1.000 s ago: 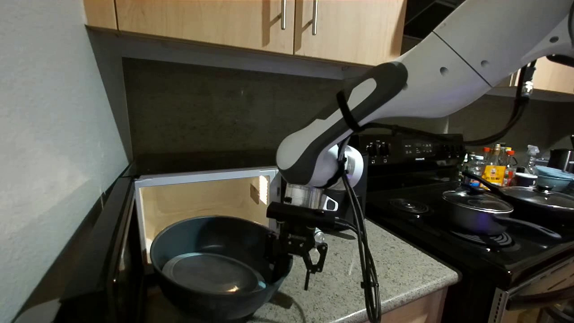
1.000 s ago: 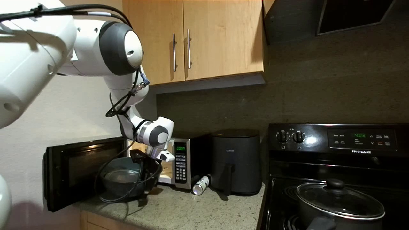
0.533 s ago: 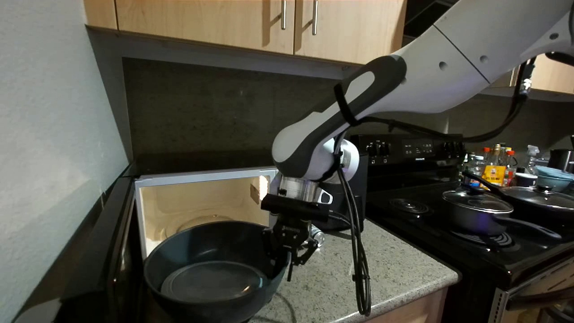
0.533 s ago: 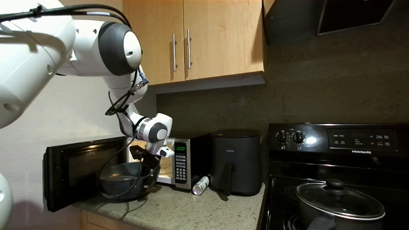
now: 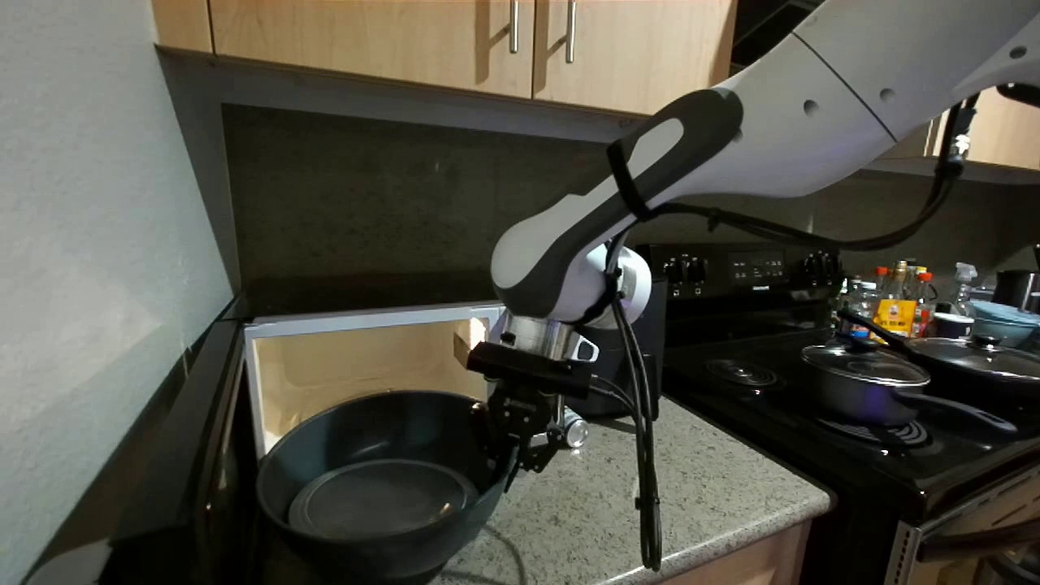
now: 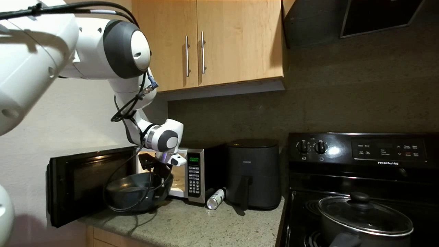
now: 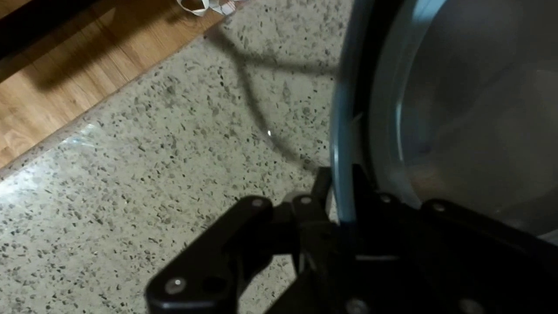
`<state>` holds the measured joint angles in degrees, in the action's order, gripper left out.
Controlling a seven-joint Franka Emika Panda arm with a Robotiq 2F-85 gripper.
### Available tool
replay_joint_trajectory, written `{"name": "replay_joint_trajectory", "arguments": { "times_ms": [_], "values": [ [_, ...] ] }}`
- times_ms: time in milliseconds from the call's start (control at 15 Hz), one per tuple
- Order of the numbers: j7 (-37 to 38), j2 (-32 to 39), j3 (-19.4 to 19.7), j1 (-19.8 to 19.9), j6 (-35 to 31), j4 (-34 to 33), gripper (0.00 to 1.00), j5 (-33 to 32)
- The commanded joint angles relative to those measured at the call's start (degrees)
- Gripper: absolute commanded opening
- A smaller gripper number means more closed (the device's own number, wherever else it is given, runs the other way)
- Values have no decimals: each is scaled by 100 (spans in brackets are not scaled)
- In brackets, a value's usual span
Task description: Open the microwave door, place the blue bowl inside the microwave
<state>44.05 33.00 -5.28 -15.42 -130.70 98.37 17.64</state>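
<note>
Black inner face showing, the microwave door is swung wide open on the far left. Next along is the blue bowl; can't tell if its base touches the speckled countertop. On its right-hand rim in both exterior views you've got the gripper, jaws pinched to about the rim's thickness, one finger inside the bowl and one outside, so yeah, it has hold of it. Just behind is the microwave, lit inside, with the bowl out in front of the opening. Then a white can on its side, a black air fryer, and finally the stove with a lidded pot.
</note>
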Motion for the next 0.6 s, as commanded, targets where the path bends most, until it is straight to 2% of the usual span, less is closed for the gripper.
{"name": "replay_joint_trajectory", "arguments": {
  "times_ms": [0, 333, 533],
  "values": [
    [34, -370, -31, -34, -835, 445, 6, 61],
    [54, -635, -146, -28, -2170, 866, 6, 245],
    [149, -719, -129, -1, -2615, 963, 6, 292]
  ]
}}
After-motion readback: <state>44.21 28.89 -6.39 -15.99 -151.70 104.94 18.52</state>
